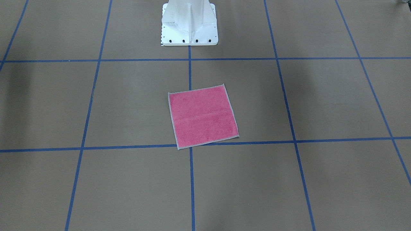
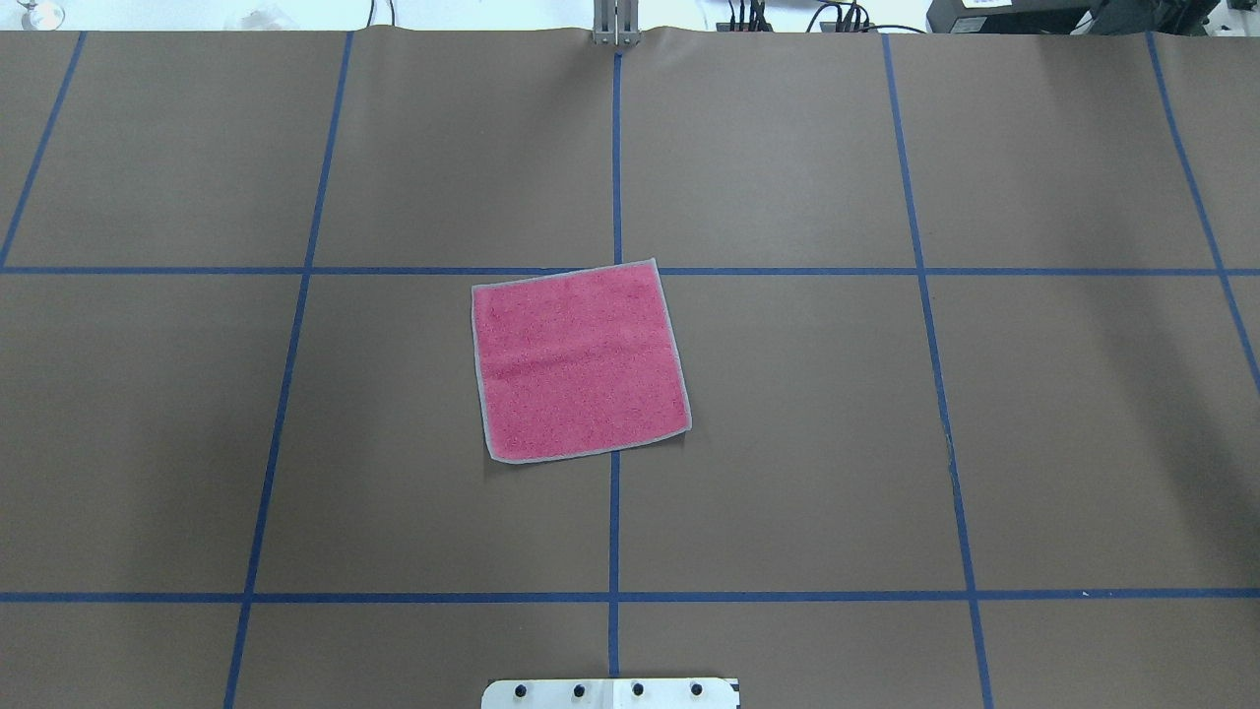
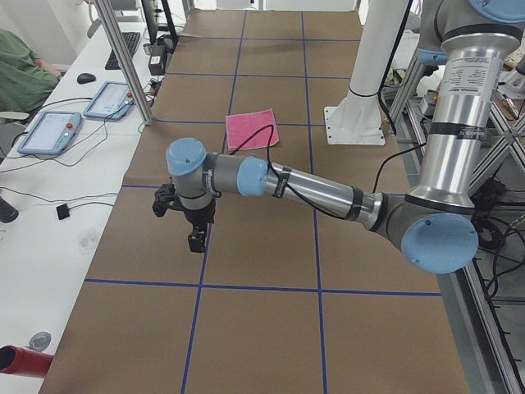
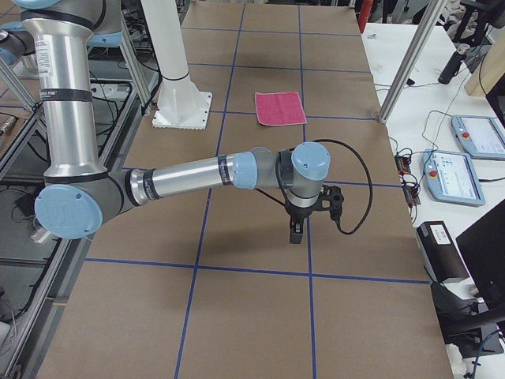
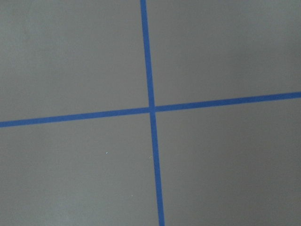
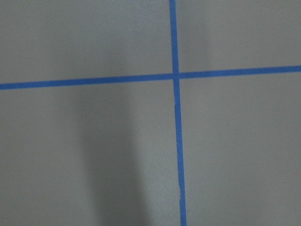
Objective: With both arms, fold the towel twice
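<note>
Overhead, towel (image 2: 579,361), sideways, left arm (image 3: 316,187), right arm (image 4: 189,178)

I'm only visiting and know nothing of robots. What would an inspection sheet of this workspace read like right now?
Surface: brown table cover with a blue tape grid, flat.
Job's things: towel lies flat and unfolded, pink face up, slightly askew to the grid, across the centre tape line.
Clutter: nothing seen on the cover.
Grippers: left gripper and right gripper hang over bare cover, each well apart from the towel; open or shut cannot be told from these side views.
Cables: black cable loops loosely off the right wrist; the left arm carries a similar one.
Surroundings: white pedestal bolted at the table's edge; control tablets on a white side bench.
</note>
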